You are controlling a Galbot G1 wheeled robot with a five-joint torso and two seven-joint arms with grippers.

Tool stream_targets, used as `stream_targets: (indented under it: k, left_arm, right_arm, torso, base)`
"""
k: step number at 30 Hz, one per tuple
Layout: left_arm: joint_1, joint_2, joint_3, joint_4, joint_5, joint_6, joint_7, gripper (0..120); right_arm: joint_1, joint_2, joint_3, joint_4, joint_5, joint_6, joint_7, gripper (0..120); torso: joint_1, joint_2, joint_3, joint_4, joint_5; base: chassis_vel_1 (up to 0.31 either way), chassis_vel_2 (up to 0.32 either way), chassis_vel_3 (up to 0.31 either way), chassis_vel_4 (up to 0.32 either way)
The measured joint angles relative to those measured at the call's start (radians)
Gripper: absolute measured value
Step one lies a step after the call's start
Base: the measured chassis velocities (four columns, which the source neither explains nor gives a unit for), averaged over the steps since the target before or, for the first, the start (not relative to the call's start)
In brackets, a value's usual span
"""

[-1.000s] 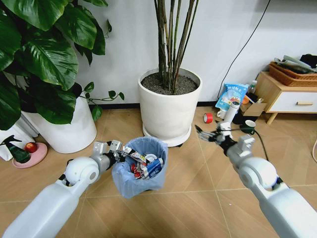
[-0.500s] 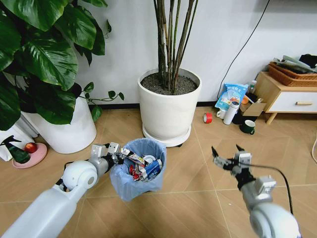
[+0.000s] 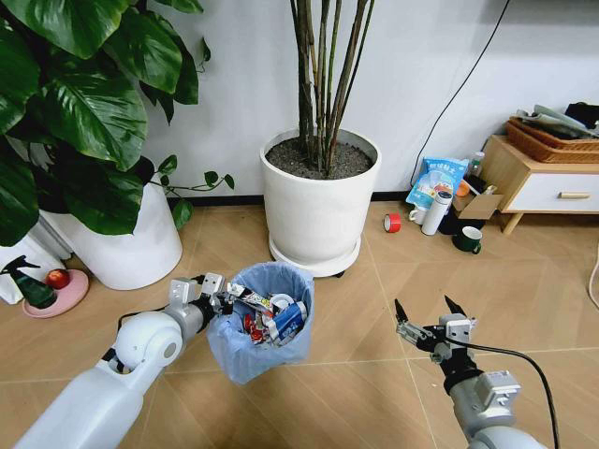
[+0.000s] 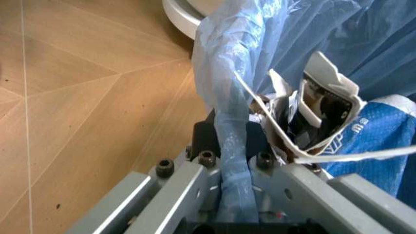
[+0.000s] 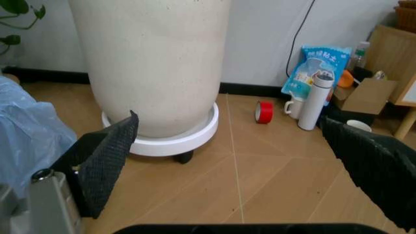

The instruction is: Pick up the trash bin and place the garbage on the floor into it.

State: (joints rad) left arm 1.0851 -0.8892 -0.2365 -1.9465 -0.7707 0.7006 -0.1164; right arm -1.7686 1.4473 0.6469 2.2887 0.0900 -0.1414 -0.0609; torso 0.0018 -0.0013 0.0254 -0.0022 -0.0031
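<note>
The left claw (image 3: 217,297) was seen at the near left, clamped on the left rim of the trash bin (image 3: 265,323); in the left wrist view the fingers (image 4: 195,183) were pinched shut on the rim with the light blue bag (image 4: 231,97) caught between them. The bin stood on the floor (image 3: 356,393), in front of the big white planter (image 3: 318,201) at centre. Garbage (image 3: 271,316) was packed inside the bin: crumpled white paper, a foil wrapper, a blue packet, a red-silver can. In the left wrist view white torn paper (image 4: 325,102) and a blue packet (image 4: 373,136) were pressed just beside the claw.

The right claw (image 3: 422,318) was seen at the near right, above bare floor, well apart from the bin. Its jaws were spread wide with nothing held; the two black pads (image 5: 107,156) were seen wide apart in the right wrist view.

Far right, near the wall, a red tape roll (image 3: 393,223), white bottle (image 3: 435,212) and dark mug (image 3: 467,239) were left beside a wooden cabinet (image 3: 543,182).
</note>
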Motion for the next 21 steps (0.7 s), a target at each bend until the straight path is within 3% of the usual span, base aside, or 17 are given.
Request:
stream_targets:
  k: [21]
  left_arm:
    - [0.052,-0.006,-0.017,-0.033,0.009,0.000,-0.008,0]
  right_arm:
    - [-0.017,-0.004,-0.019,-0.011,-0.016,0.032,-0.025,100]
  torso:
    - [0.000,0.000,0.000,0.0000,0.0000]
  base:
    - [0.078,-0.077,-0.079,0.074]
